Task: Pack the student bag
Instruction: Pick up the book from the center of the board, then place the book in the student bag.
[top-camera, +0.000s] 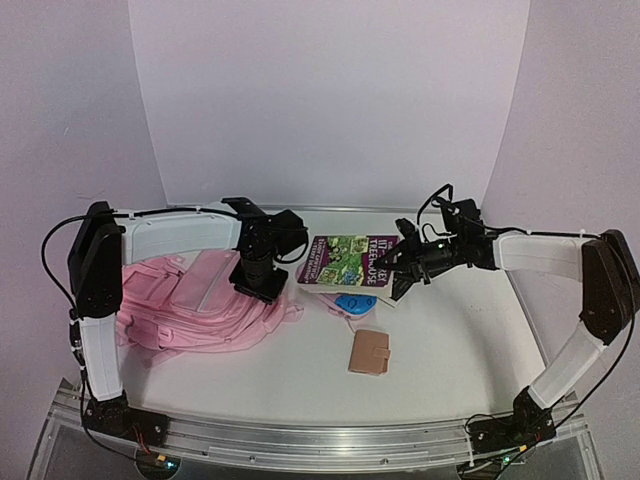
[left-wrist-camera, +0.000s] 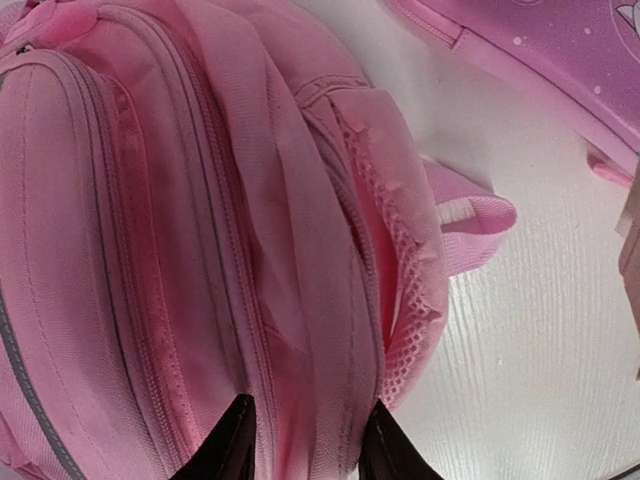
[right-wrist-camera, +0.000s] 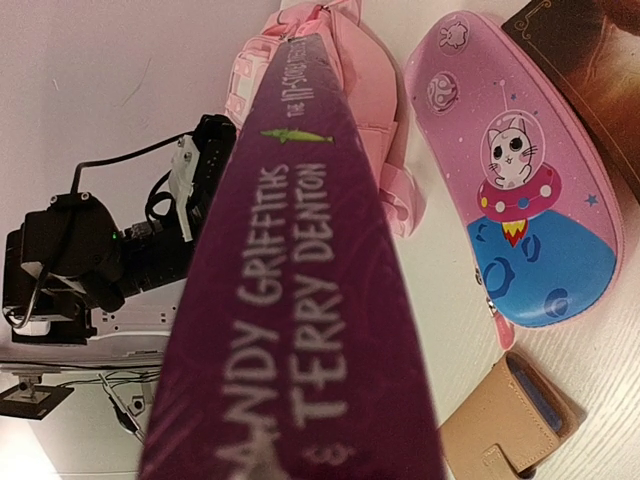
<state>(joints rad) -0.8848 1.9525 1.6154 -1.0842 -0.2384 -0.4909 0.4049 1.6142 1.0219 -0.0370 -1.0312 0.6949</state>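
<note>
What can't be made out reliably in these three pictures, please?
Left wrist view: the bottom edge cuts off the left gripper, so whether it pinches the soft pink fabric backpack is unclear.
Right wrist view: the purple paperback book hides the right gripper holding it.
Top view: that book covers part of the pink oval case; the tan wallet is too small for detail.

The blurry purple book (right-wrist-camera: 300, 330) hides the fingers of the right gripper (top-camera: 403, 270), and the student bag (left-wrist-camera: 180, 250) runs off the edges.
</note>
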